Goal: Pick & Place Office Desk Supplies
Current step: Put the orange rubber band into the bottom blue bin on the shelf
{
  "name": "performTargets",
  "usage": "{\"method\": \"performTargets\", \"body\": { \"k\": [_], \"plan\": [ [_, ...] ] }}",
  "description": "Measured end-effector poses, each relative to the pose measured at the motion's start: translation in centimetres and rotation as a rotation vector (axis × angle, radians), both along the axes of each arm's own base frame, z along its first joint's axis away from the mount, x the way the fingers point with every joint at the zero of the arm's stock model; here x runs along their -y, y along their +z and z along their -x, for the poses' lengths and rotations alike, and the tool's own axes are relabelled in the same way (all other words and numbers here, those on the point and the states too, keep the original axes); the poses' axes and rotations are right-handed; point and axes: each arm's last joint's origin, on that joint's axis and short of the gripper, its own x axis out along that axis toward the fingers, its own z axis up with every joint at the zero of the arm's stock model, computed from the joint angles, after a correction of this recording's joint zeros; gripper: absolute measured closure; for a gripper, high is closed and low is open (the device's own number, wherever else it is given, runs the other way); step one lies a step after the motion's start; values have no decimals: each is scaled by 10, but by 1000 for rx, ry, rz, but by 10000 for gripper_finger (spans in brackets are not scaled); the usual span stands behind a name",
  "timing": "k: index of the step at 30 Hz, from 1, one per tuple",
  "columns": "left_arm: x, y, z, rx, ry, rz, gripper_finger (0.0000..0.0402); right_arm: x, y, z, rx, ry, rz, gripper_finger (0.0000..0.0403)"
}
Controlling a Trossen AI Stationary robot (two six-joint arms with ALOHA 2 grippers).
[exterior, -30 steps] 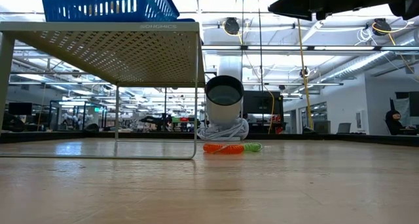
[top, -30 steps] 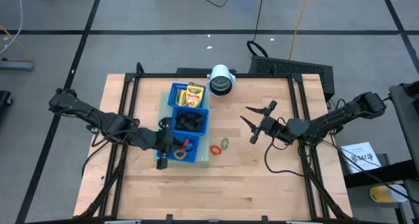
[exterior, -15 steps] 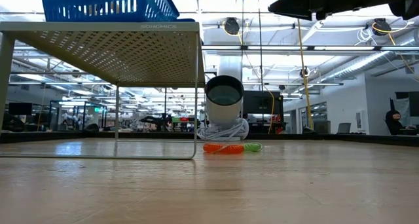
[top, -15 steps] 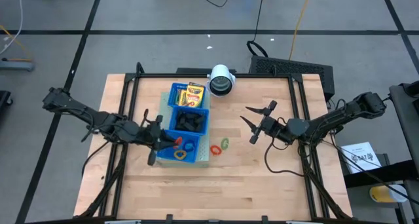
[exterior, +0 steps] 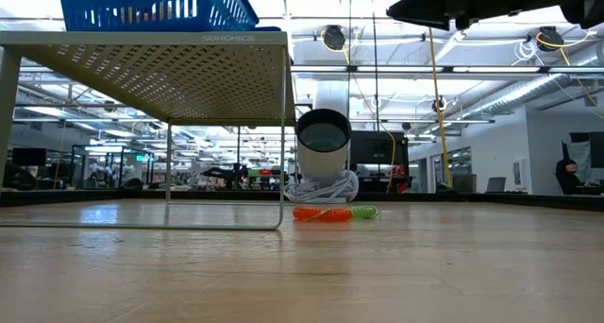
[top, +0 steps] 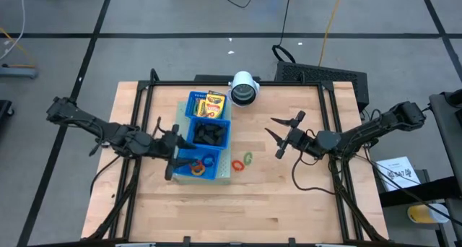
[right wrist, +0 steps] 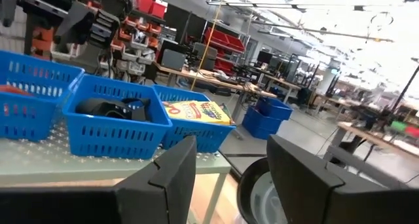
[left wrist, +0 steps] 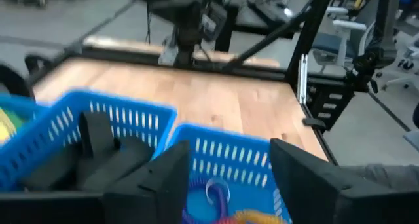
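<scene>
- Where the perforated metal shelf (exterior: 170, 73) edge faces the low camera, embossed lettering shows, too small to read.
- Crayon boxes (top: 215, 101), black clips (top: 208, 134) and rings (top: 199, 165) occupy separate blue tray (top: 193, 114) compartments; orange ring (top: 237, 165) and green ring (top: 248, 159) lie on the wooden table (top: 289, 196).
- Left gripper (top: 169, 149): jaws spread, empty, over the tray's ring compartment.
- Right gripper (top: 280, 137): jaws spread, empty.
- Background: open workshop.

bare wood right of tray (top: 225, 176) (rings (top: 242, 162) between)

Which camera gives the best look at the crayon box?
The right wrist view: the crayon box shows its printed face. The high view shows it small from above; the left wrist catches a yellow edge; the low view shows none.
</scene>
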Motion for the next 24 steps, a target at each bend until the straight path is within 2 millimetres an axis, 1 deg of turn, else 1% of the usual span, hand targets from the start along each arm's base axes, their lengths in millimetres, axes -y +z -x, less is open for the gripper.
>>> {"method": "performTargets", "body": {
  "k": [3,6,8,12,14,16,20,24],
  "plan": [
    [-1,8,2,68,-15,-35,164,-1,-2,-2,19,62,-48,229],
    [-3,17,7,138,-18,-65,149,-1,-8,-6,-17,237,-94,228],
    [-5,21,10,168,2,-95,143,3,-14,-10,-64,317,-179,228],
    [-9,26,12,207,83,-146,138,18,-24,-23,-212,311,-368,229],
    [-10,26,11,210,125,-163,138,22,-33,-33,-287,327,-419,232],
    [-10,27,10,219,152,-166,140,22,-45,-44,-358,360,-432,233],
    [-11,26,9,215,163,-162,144,18,-65,-72,-463,430,-437,234],
    [-12,26,9,213,168,-161,140,16,-84,-100,-550,430,-402,234]
  ]
}}
